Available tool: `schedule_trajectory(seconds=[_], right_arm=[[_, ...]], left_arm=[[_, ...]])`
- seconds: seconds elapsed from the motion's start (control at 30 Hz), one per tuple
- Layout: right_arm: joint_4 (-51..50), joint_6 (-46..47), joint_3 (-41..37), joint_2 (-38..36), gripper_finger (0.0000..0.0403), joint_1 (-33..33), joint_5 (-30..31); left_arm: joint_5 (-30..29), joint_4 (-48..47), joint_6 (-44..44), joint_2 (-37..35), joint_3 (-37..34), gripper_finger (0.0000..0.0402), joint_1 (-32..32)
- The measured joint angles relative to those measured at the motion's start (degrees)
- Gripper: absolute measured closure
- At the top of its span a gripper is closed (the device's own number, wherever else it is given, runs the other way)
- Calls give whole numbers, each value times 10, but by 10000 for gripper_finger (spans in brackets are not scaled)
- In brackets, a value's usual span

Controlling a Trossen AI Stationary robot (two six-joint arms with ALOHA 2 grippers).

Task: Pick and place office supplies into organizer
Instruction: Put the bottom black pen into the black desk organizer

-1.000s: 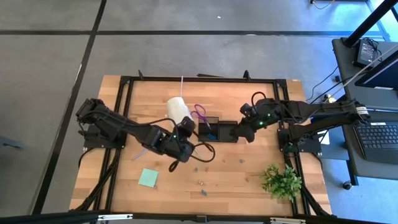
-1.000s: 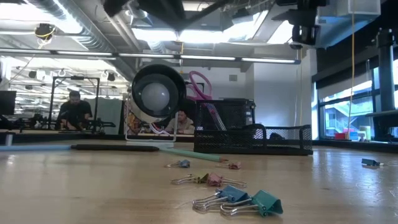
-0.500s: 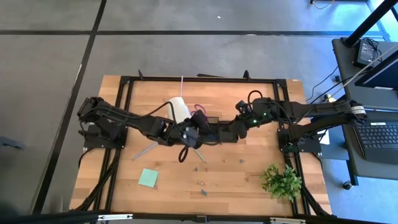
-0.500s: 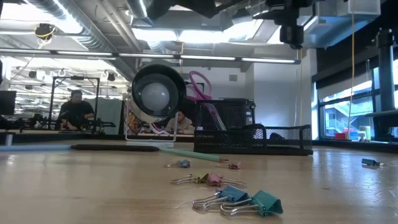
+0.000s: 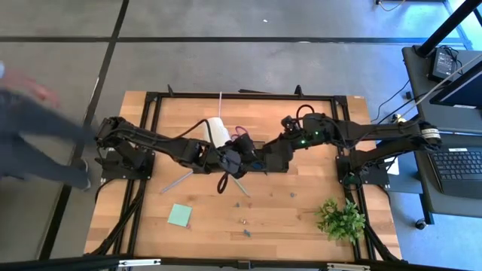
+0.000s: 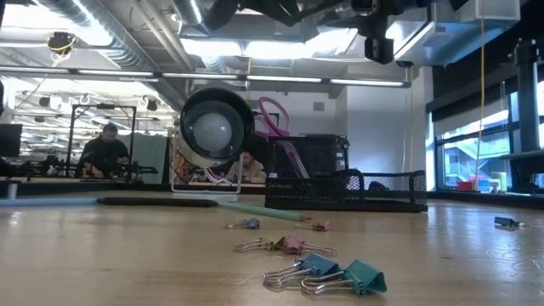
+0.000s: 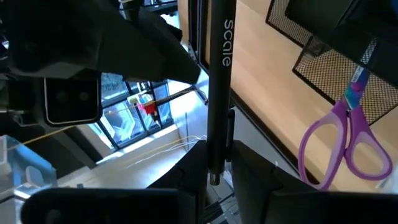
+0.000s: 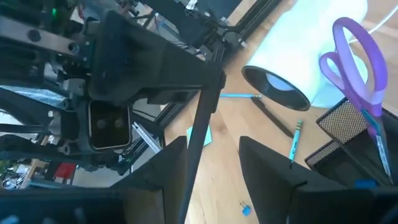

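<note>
A black pen (image 7: 215, 93) hangs in the air over the table's middle, with my left gripper (image 7: 217, 149) shut on it. My right gripper (image 8: 212, 142) faces the left gripper from the table's right and is open. The pen (image 8: 198, 130) runs through its gap, close to one finger; I cannot tell whether they touch. Both grippers (image 5: 245, 159) (image 5: 269, 158) hover above the black mesh organizer (image 6: 340, 183). The purple-handled scissors (image 7: 342, 143) stand in it, handles up. A mint-green sticky-note pad (image 5: 179, 215) lies at the near left. My left gripper pinches the black pen near one end (image 7: 215, 169) between its two fingers. The rest of the pen sticks out beyond the fingertips toward my right gripper. The pen is lifted clear of the table and the organizer.
A white lamp stands beside the organizer on its left. Loose pencils (image 8: 294, 143) and binder clips (image 6: 327, 272) lie on the wood in front of it. A green plant (image 5: 340, 218) stands at the near right. A person (image 5: 38, 143) passes left of the table.
My left gripper has gone up and toward the table's right and far side, from near the pencils to above the organizer, rolling its wrist as it went. My right gripper has come toward the table's left and now faces it closely.
</note>
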Motion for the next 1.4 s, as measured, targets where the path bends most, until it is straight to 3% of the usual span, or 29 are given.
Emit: schedule_trajectory(seconds=[0.53, 1.0, 1.2, 1.4], right_arm=[[63, -1, 0, 24, 254, 0, -15], [55, -13, 0, 24, 349, -1, -12], [58, -17, 0, 24, 350, -1, -12], [59, -18, 0, 24, 353, 0, -15]], left_arm=[[8, 59, 12, 0, 0, 345, 30], [-3, 60, 48, -2, 1, 343, 29], [-24, 62, 117, -2, 1, 328, 25], [-28, 60, 122, -2, 1, 305, 25]])
